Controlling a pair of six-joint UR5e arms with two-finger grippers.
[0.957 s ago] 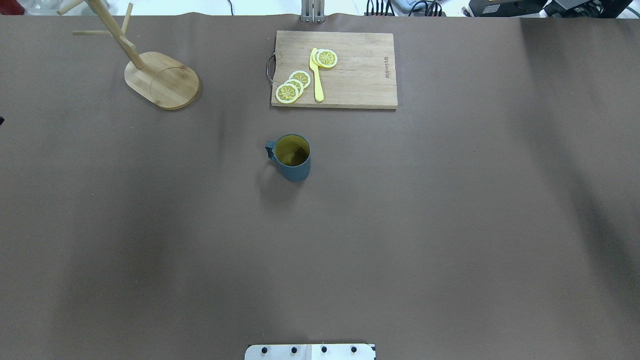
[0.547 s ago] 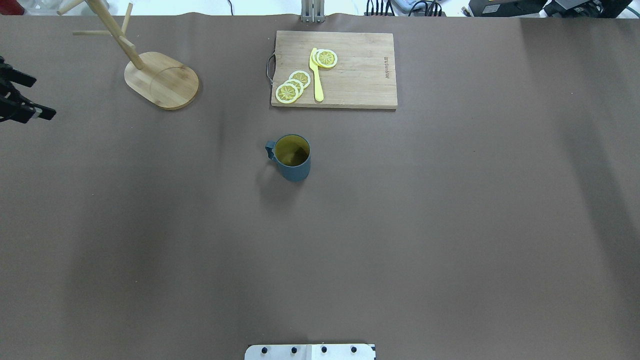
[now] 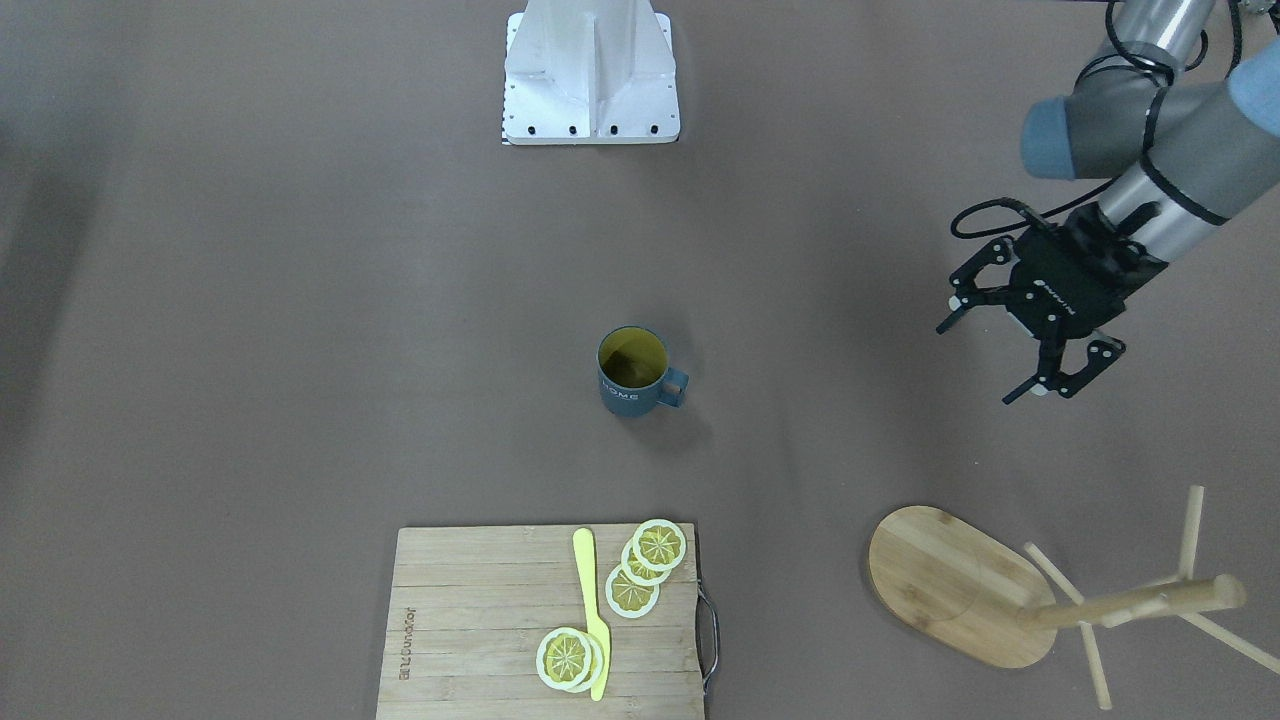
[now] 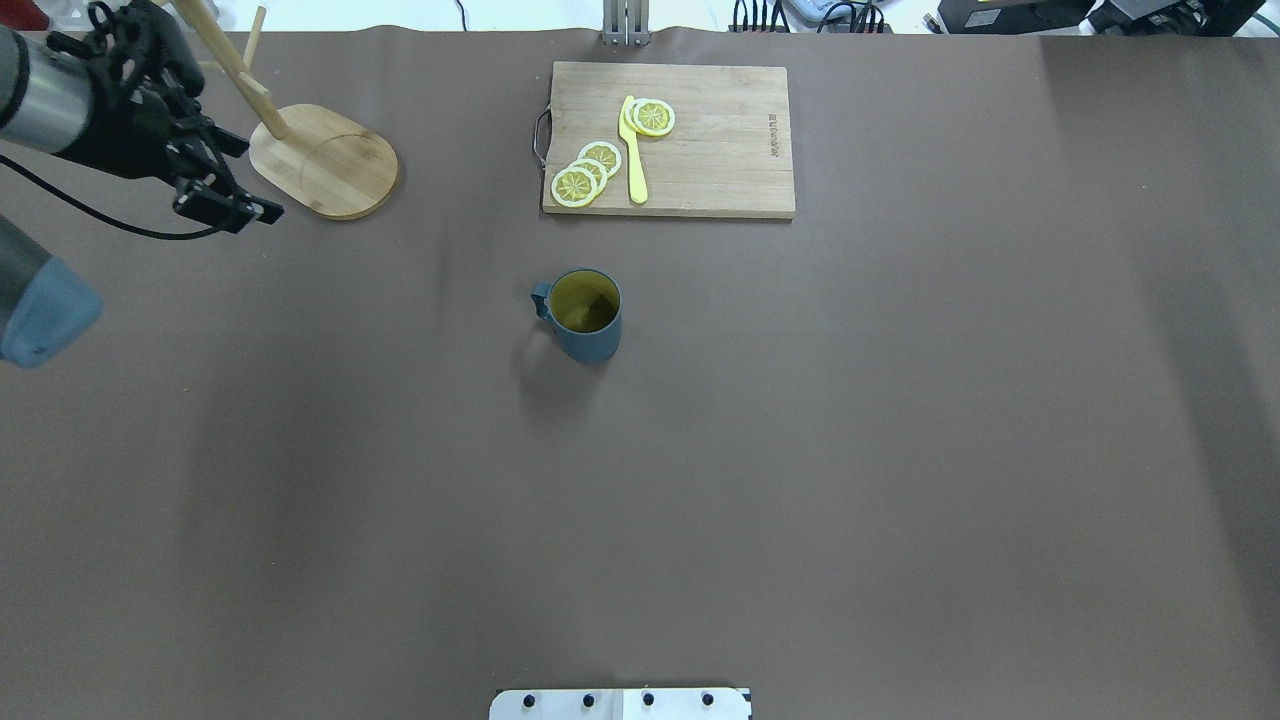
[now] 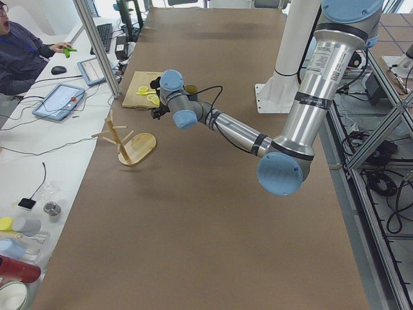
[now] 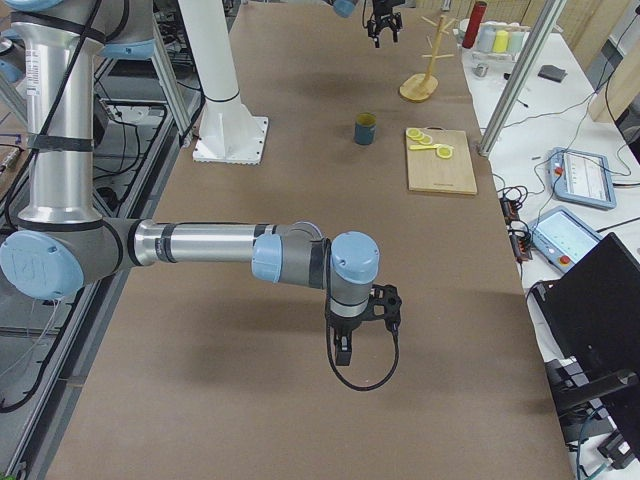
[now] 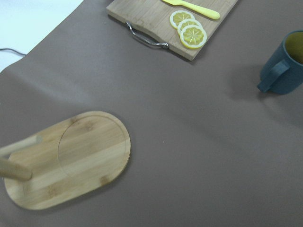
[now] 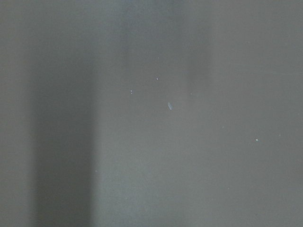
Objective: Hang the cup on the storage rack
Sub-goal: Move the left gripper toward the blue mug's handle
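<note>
The slate-blue cup (image 4: 588, 322) stands upright mid-table with its handle toward the rack side; it also shows in the front view (image 3: 632, 376) and at the left wrist view's right edge (image 7: 285, 66). The wooden storage rack (image 4: 325, 162) stands at the far left, its base (image 3: 950, 582) bare and no cup on its pegs. My left gripper (image 4: 262, 180) is open and empty, hovering above the table just beside the rack's base, far left of the cup; it also shows in the front view (image 3: 975, 364). My right gripper (image 6: 345, 350) shows only in the right side view, far from the cup; it is open.
A bamboo cutting board (image 4: 700, 150) with lemon slices (image 4: 586, 172) and a yellow knife (image 4: 633, 150) lies beyond the cup. The robot's base plate (image 3: 590, 70) sits at the near edge. The right wrist view shows only brown table cover.
My left arm has come in from the left edge and swung forward and right, its open gripper now beside the rack's base. The cup and rack have not moved.
</note>
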